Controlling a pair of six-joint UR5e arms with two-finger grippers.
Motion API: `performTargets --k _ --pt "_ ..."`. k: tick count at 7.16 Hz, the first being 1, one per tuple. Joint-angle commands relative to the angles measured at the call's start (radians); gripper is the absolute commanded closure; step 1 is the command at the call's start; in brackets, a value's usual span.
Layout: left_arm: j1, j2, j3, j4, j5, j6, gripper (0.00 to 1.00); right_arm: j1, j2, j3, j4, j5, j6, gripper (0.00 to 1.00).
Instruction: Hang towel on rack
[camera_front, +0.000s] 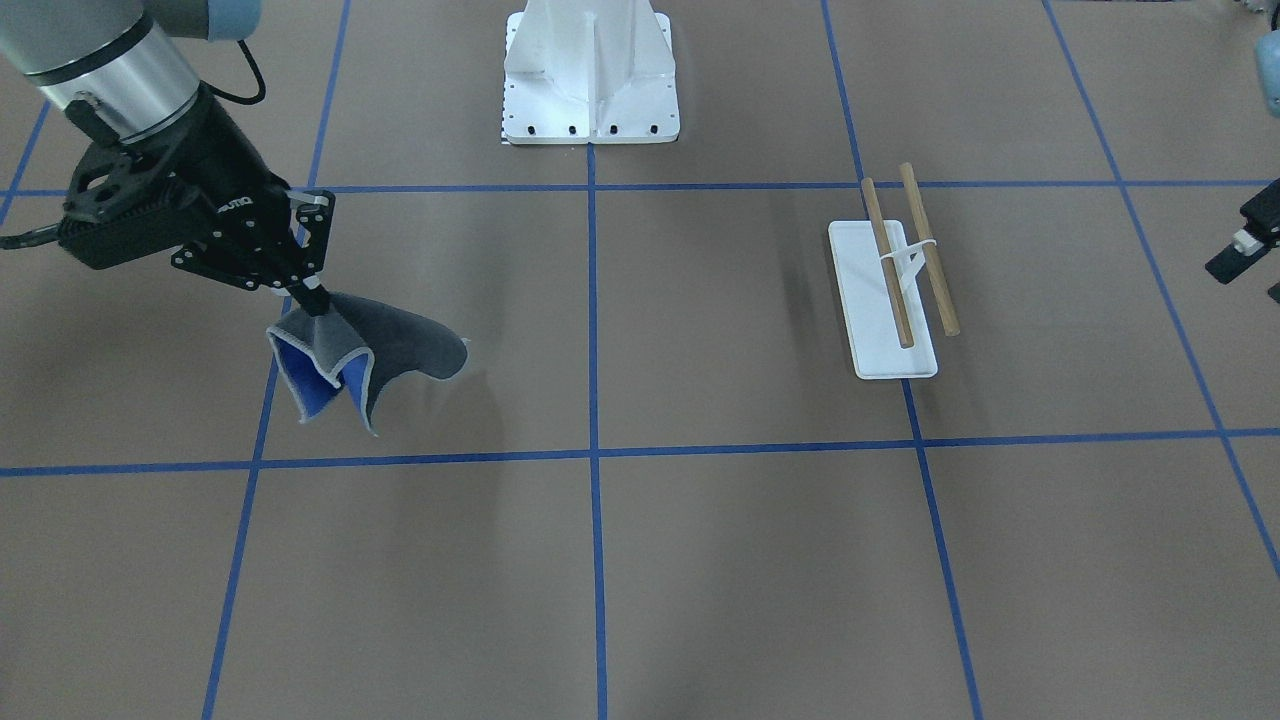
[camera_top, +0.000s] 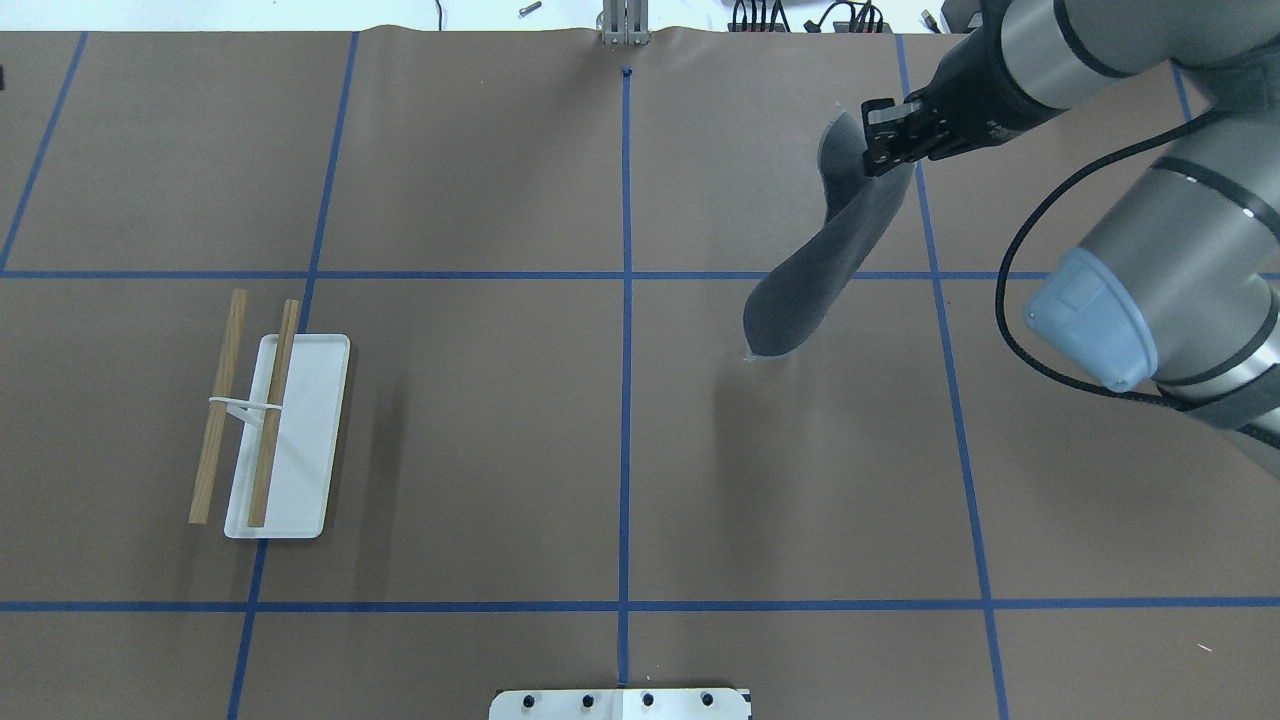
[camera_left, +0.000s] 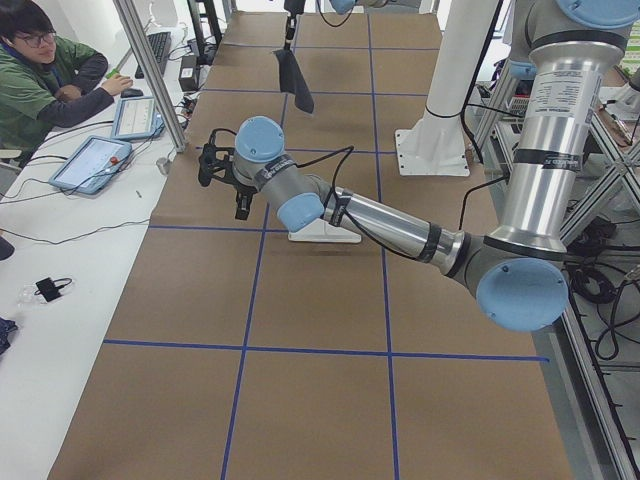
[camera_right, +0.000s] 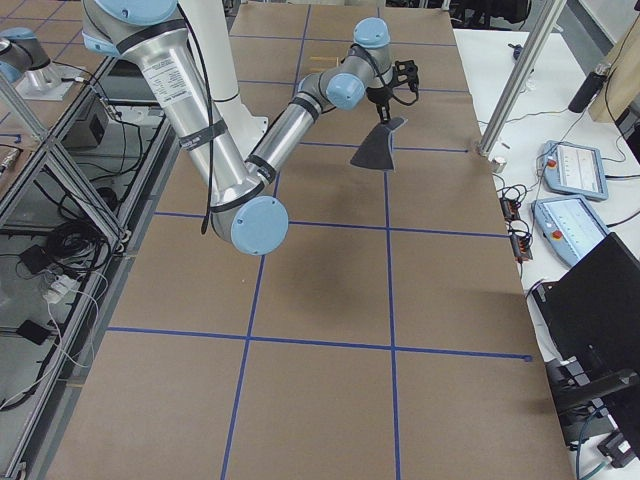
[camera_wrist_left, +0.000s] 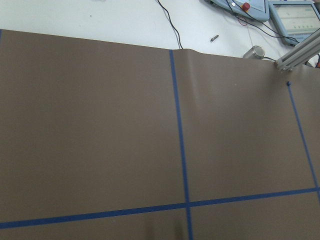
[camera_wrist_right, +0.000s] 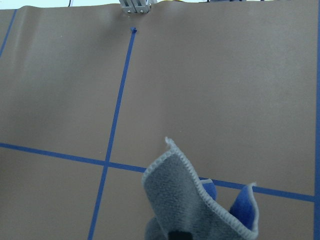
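My right gripper (camera_front: 312, 292) is shut on one edge of the towel (camera_front: 400, 345) and holds it off the table; the dark grey side faces out and the blue side shows in the folds. In the overhead view the right gripper (camera_top: 886, 150) is at the far right with the towel (camera_top: 825, 270) hanging below it. The towel also shows in the right wrist view (camera_wrist_right: 200, 205). The rack (camera_front: 908, 255), two wooden dowels over a white base plate (camera_front: 890, 345), stands far off on the other side of the table (camera_top: 245, 405). My left gripper (camera_front: 1240, 250) is near the rack, cut by the frame edge; it is open.
The large white bolted pedestal (camera_front: 590, 75) stands at the robot's side of the table. An operator (camera_left: 40, 70) sits at a side desk with tablets (camera_left: 95, 160). Blue tape lines cross the brown table (camera_top: 500, 450).
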Motion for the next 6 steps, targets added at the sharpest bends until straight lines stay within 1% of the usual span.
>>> performTargets --k 1,2,3,5,6 --pt "0.140 -0.074 -0.001 -0.104 0.082 -0.261 0.02 -0.069 0.003 0.064 0.000 -0.028 0.020 1.00" --pt "0.229 -0.109 0.007 -0.138 0.168 -0.271 0.02 -0.124 0.023 0.076 0.000 -0.083 0.027 1.00" --pt "0.305 -0.146 0.005 -0.138 0.262 -0.313 0.02 -0.188 0.049 0.075 -0.002 -0.169 0.044 1.00" --pt "0.469 -0.244 0.016 -0.130 0.432 -0.493 0.02 -0.256 0.086 0.075 -0.003 -0.244 0.066 1.00" --pt "0.536 -0.287 0.017 -0.130 0.484 -0.569 0.02 -0.300 0.092 0.075 -0.005 -0.308 0.064 1.00"
